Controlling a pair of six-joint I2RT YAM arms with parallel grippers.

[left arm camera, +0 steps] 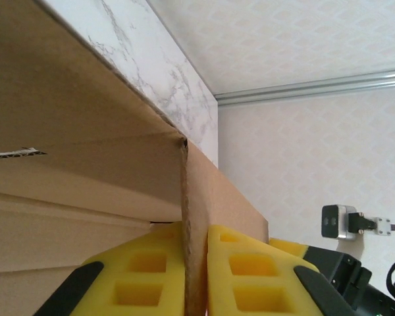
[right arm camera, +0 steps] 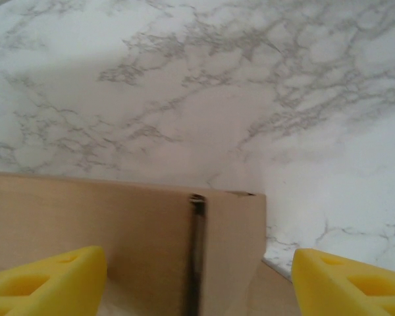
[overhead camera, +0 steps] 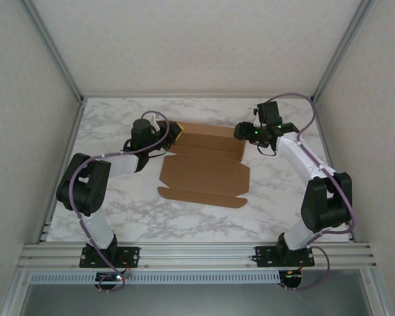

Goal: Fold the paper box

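Brown cardboard, the paper box (overhead camera: 204,168) lies partly unfolded on the marble table (overhead camera: 118,210) in the top view, with the left gripper (overhead camera: 173,131) at its far-left corner and the right gripper (overhead camera: 245,131) at its far-right.

Left wrist: yellow pads (left arm camera: 250,276) pinch a raised flap edge; a sideways pull could tear or miscrease it.

Right wrist: fingers (right arm camera: 46,276) spread astride a standing flap, gripping nothing; closing off-centre could buckle it.

No writing is readable.
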